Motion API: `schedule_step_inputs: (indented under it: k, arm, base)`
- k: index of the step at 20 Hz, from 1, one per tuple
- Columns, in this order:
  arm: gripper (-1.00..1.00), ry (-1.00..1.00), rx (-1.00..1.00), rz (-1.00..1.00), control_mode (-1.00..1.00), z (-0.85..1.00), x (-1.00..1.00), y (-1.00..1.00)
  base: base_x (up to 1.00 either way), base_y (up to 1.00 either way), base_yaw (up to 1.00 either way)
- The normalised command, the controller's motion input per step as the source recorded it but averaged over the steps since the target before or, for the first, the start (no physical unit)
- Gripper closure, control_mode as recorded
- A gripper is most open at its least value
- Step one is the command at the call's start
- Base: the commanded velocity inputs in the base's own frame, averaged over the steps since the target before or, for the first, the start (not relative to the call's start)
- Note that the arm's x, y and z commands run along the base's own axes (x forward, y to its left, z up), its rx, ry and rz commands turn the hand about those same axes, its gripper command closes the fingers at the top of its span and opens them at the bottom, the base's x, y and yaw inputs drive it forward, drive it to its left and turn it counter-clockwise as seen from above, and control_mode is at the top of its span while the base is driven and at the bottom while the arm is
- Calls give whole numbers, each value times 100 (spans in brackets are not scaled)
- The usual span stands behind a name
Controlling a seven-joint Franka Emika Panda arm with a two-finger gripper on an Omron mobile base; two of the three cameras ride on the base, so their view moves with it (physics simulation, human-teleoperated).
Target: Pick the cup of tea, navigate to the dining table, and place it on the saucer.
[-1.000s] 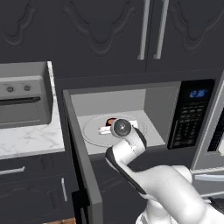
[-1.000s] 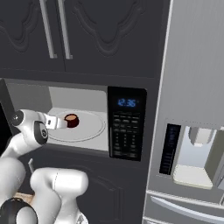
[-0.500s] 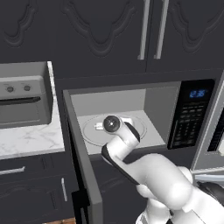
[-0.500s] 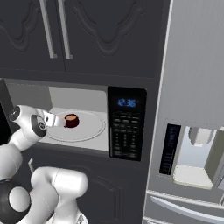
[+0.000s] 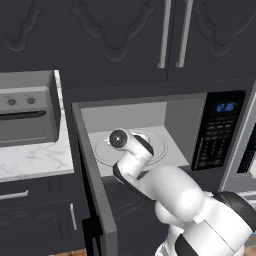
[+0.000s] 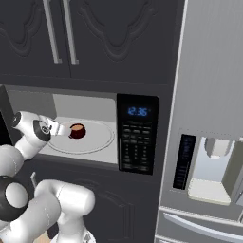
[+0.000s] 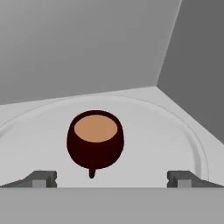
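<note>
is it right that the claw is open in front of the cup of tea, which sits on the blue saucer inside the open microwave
Not quite. The cup of tea sits on the large pale turntable plate, not on a blue saucer, as the hand view shows. The rest holds: the claw is open in front of the cup, inside the open microwave.

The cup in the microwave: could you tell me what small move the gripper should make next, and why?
Probably ease forward: the open gripper faces the cup on the turntable plate, its fingertips short of it and well apart.
</note>
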Motion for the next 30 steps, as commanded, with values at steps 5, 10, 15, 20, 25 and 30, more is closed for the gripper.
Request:
schedule_step_inputs:
  k: [5, 10, 15, 20, 25, 30]
  arm:
    - [-100, 0, 0, -8, -100, -12, 8, 2]
    - [-100, 0, 0, -7, -100, -8, 8, 0]
    - [-100, 0, 0, -7, -100, -8, 9, 2]
    - [-100, 0, 0, -4, -100, -8, 10, 1]
    - [-100, 0, 0, 0, -100, -12, 14, 0]
    - [-100, 0, 0, 0, -100, -16, 12, 2]
  base:
    - [0, 0, 0]
    - [0, 0, 0]
    - [0, 0, 0]
    - [0, 0, 0]
    - [0, 0, 0]
    - [0, 0, 0]
